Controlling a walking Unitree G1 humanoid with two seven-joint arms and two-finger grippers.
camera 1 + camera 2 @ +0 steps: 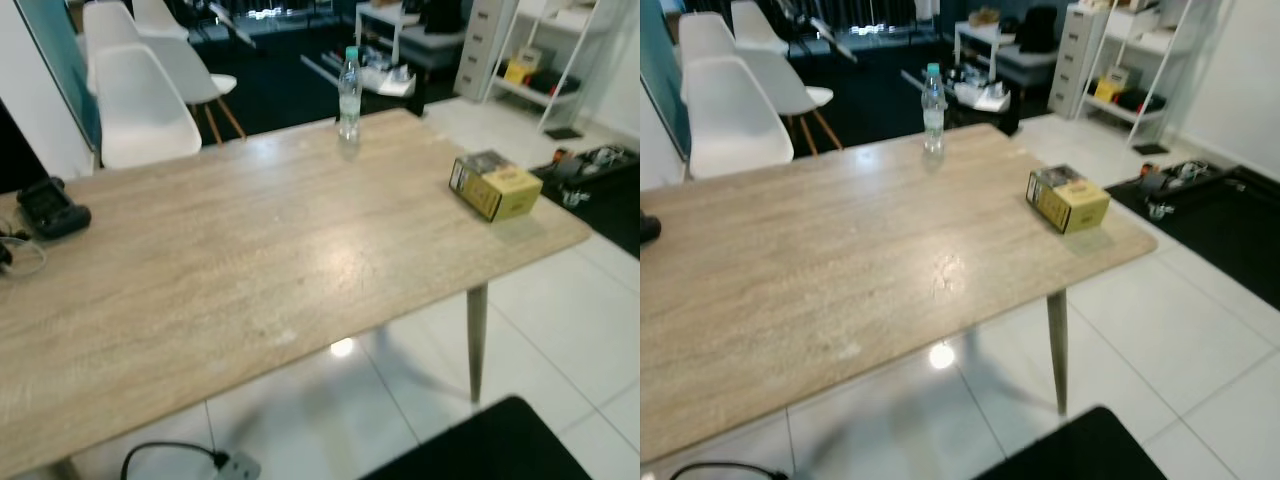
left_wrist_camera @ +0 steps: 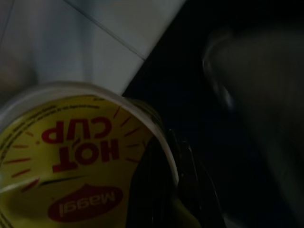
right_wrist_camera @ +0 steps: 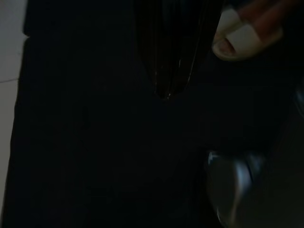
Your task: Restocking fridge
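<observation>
- Wooden bench (image 1: 250, 260) spans the head views, light grain, one tapered leg (image 1: 477, 340) at its near right corner, white tile floor (image 1: 560, 330) below.
- Water bottle (image 1: 349, 92) stands upright at the bench's far edge, green cap.
- Yellow box (image 1: 495, 184) lies near the bench's right end, well apart from the bottle.
- Black device (image 1: 50, 208) with a cable sits at the bench's left edge.
- White chairs (image 1: 140, 105) stand just beyond the bench's far left side.
- White shelving (image 1: 550, 60) with a yellow item on it stands past the bench's far right corner, grey drawer unit beside it.
- Power strip (image 1: 235, 465) with a black cord lies on the floor under the bench's near edge.
- Left wrist view: left hand (image 2: 171, 190) clamped on a yellow noodle cup (image 2: 71, 156), lid reads "HOT CUP", a black finger pressed against the cup's rim; tile and a dark mat (image 2: 199, 71) behind.
- Right wrist view: very dark; right hand (image 3: 166, 57) hangs over a dark mat, black fingers look closed together to one tip, nothing held.
- A person's foot in a white sandal (image 3: 242, 35) shows just beside the right hand's fingers.
</observation>
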